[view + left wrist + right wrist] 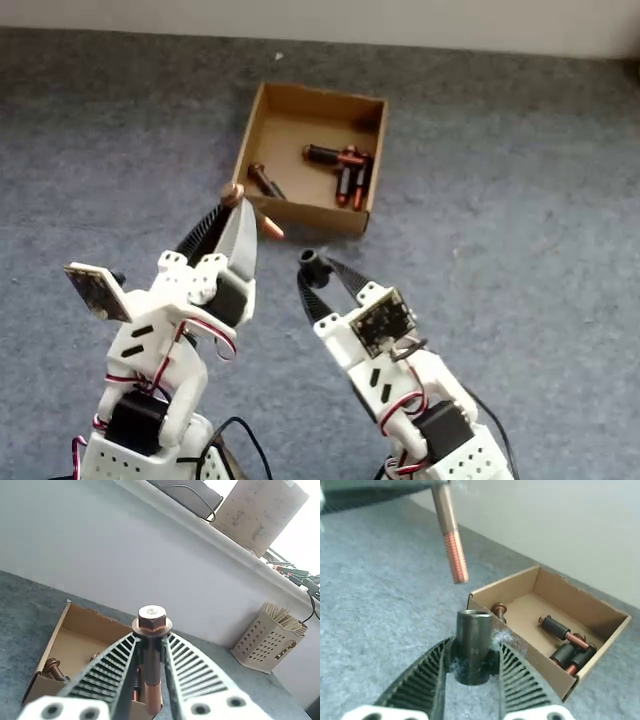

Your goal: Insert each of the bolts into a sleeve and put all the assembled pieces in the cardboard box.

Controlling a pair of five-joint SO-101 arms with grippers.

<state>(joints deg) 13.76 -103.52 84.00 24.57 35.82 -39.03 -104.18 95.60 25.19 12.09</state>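
My left gripper [236,205] is shut on a copper bolt [151,650], its hex head [232,193] up and its threaded end [270,227] pointing down toward the right arm, just in front of the cardboard box [248,128]. My right gripper [313,270] is shut on a black sleeve [473,645], held upright with its open bore up. The bolt's threaded tip [456,560] hangs a little above and beside the sleeve's mouth, apart from it. Inside the box lie several assembled pieces [345,170], and one more [266,181] near its front left.
Grey carpet covers the table around the box. In the left wrist view a white wall rises behind the box [75,645], and a perforated holder [267,642] stands off to one side. Open carpet lies to the right of the box.
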